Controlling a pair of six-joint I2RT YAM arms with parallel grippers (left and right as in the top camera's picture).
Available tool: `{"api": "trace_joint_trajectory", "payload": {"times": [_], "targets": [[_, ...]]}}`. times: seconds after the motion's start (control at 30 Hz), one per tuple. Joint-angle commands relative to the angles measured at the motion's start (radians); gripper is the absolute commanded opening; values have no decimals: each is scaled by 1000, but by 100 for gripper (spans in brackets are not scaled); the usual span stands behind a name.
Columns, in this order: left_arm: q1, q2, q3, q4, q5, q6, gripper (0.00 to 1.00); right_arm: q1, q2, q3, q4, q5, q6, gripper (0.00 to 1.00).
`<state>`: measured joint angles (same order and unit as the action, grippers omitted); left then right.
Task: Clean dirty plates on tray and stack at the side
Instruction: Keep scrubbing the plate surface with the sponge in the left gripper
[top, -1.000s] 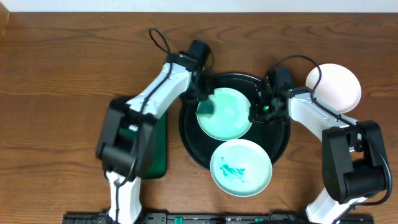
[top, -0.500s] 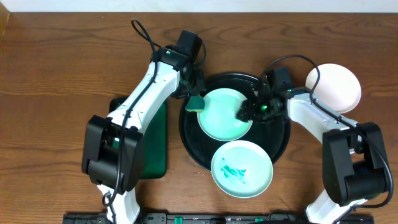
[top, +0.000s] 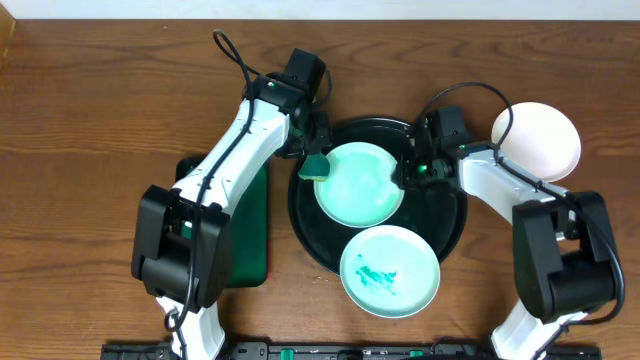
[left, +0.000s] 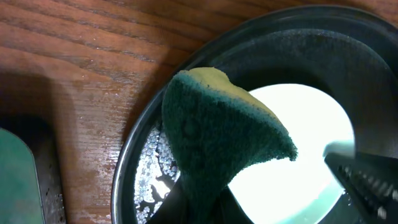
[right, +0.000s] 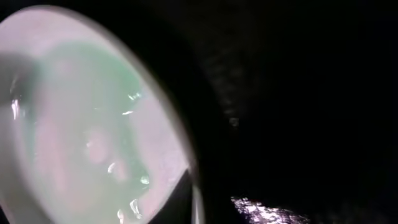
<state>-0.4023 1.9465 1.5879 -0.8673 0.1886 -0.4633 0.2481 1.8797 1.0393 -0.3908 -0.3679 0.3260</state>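
Note:
The black tray (top: 445, 215) holds a pale mint plate (top: 360, 183) that looks wiped and wet. A second plate (top: 390, 270) with teal smears lies across the tray's front rim. A third, white plate (top: 536, 140) sits on the table at the right. My left gripper (top: 316, 165) is shut on a green sponge (left: 217, 130), held above the tray's left rim (left: 134, 168) beside the mint plate (left: 305, 137). My right gripper (top: 412, 172) is at that plate's right edge. In the right wrist view its jaws (right: 186, 199) close on the plate's rim (right: 81, 124).
A green rectangular tray (top: 250, 230) lies on the table left of the black tray, under my left arm. The brown wooden table (top: 100, 120) extends to the left and back. The black tray floor (right: 298, 93) fills the right part of the right wrist view.
My left gripper has lifted the sponge off the mint plate and moved it to the tray's left rim. My right gripper reached over the plate, then drew back to its right edge.

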Motion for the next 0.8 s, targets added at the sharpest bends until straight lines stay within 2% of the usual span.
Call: {"api": "trace_joint_trajectory", "payload": {"times": [0.0,0.2,0.47,0.7,0.77], "targets": [[-24,0,0,-3,13,47,7,2,62,-10,0,4,37,1],[-73,13,0,3,53,75,7,2,84,-10,-1,-3,41,1],[-95,182,-1,51,335,79,7,1,80,-10,-14,-7,44,1],[-96,319,-1,243,727,147,7,2,80,-10,-37,-8,44,1],[-97,330,-1,291,769,148,7,2,80,-10,-37,-15,44,1]]}}
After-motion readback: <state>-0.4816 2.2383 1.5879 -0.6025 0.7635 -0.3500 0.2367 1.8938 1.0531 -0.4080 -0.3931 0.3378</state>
